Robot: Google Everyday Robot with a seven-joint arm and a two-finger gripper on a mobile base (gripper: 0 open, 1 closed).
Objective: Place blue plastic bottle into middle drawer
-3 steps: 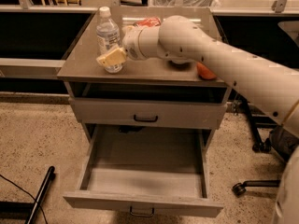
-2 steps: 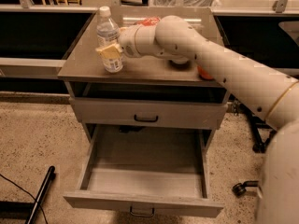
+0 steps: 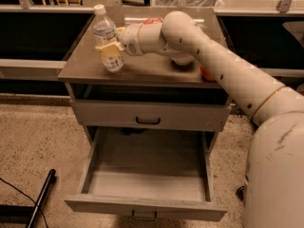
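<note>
The blue plastic bottle, clear with a white cap and a pale label, stands at the left of the cabinet top, leaning slightly. My gripper reaches in from the right and is shut on the bottle's lower body, with a yellowish finger across the label. The middle drawer is pulled wide open below and is empty. Its grey loop handle shows on the front panel.
Above the open drawer is a shut drawer front with a black handle. A red object shows behind my arm, and an orange one at the top's right edge. A black pole lies on the floor at the left.
My gripper and the bottle have shifted slightly left and up on the cabinet top. The bottle now leans a little. The drawer has not moved.
</note>
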